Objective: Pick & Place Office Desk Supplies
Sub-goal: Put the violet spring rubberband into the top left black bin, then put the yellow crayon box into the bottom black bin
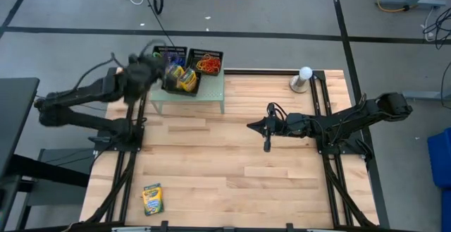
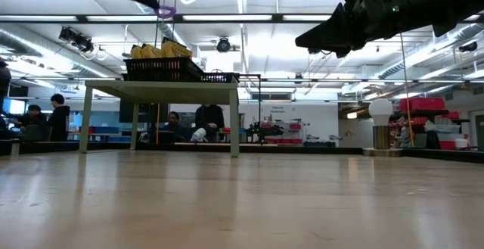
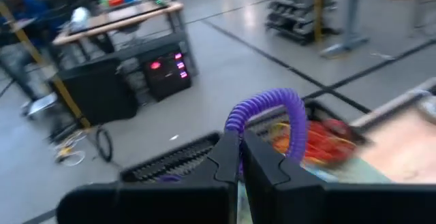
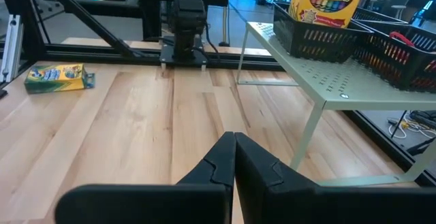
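**Desk Supplies by the Count**

Three black mesh trays (image 1: 206, 53) sit side by side on one small green stand (image 1: 211, 89). One crayon box (image 1: 152, 199) lies alone on the near left of the table (image 1: 232, 154); the exact number in the left tray is unclear. One purple coiled loop (image 3: 269, 115), one white ball-topped stand (image 1: 303, 79), two arms.

Blurred left claw, cut-off arms

The left claw (image 1: 144, 70) smears with motion above the trays; in the low view both arms are cropped by the top edge
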